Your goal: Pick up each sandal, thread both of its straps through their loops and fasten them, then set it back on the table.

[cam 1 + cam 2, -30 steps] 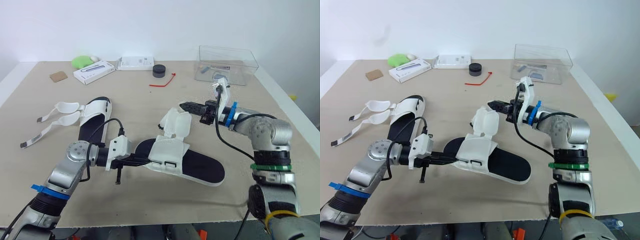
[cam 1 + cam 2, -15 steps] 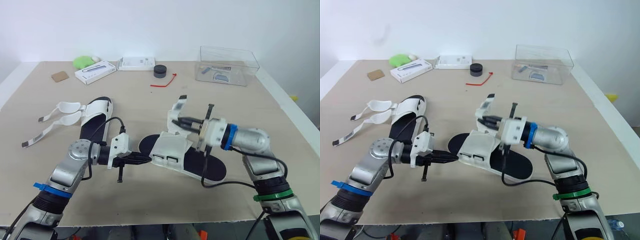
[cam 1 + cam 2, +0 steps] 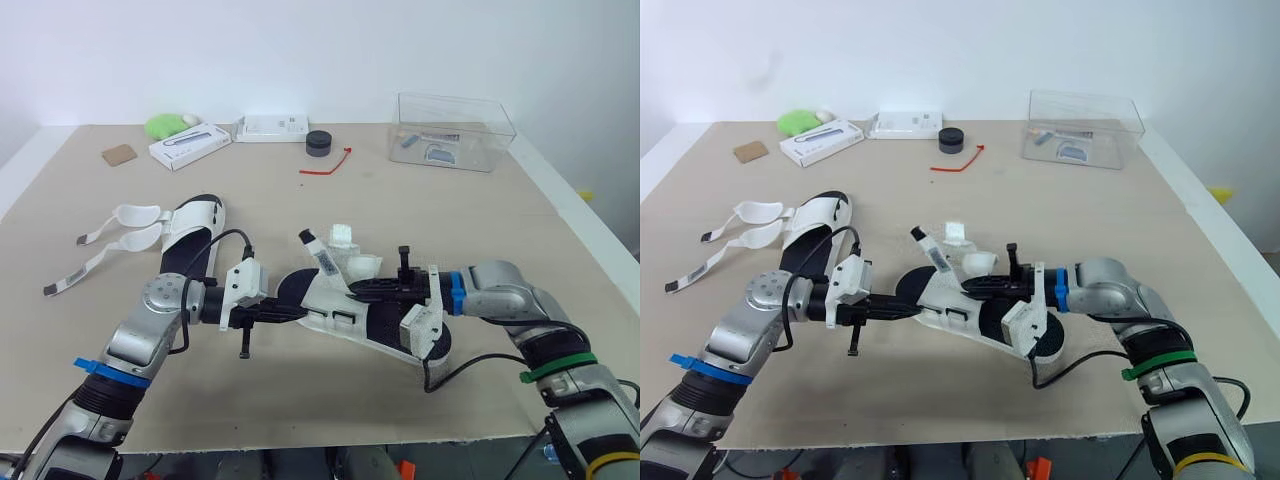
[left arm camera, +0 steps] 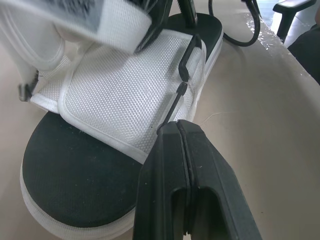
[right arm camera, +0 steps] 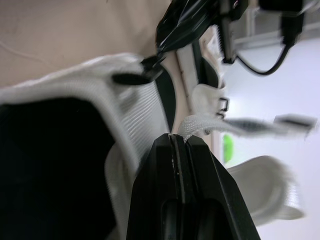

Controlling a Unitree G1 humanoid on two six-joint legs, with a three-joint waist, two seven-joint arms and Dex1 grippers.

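Observation:
A sandal (image 3: 380, 322) with a black sole and white mesh upper lies mid-table. My left gripper (image 3: 298, 312) is shut, its tip pinching the black loop (image 4: 183, 80) at the edge of the upper. From the right, my right gripper (image 3: 352, 288) reaches low over the sole and is shut on a white strap (image 5: 225, 122), whose free end (image 3: 318, 256) sticks up and to the left. The second sandal (image 3: 188, 240) lies at the left with both long straps (image 3: 110, 235) spread loose on the table.
A clear plastic box (image 3: 455, 130) stands at the back right. Along the back edge are a black puck (image 3: 318, 142), a red tie (image 3: 328, 165), two white boxes (image 3: 187, 145) (image 3: 272, 126), a green object (image 3: 165, 124) and a brown card (image 3: 117, 154).
My right gripper came down from above the sandal, swung low over its sole, still shut on a strap, drawing it leftward. The left gripper kept its hold at the upper's edge.

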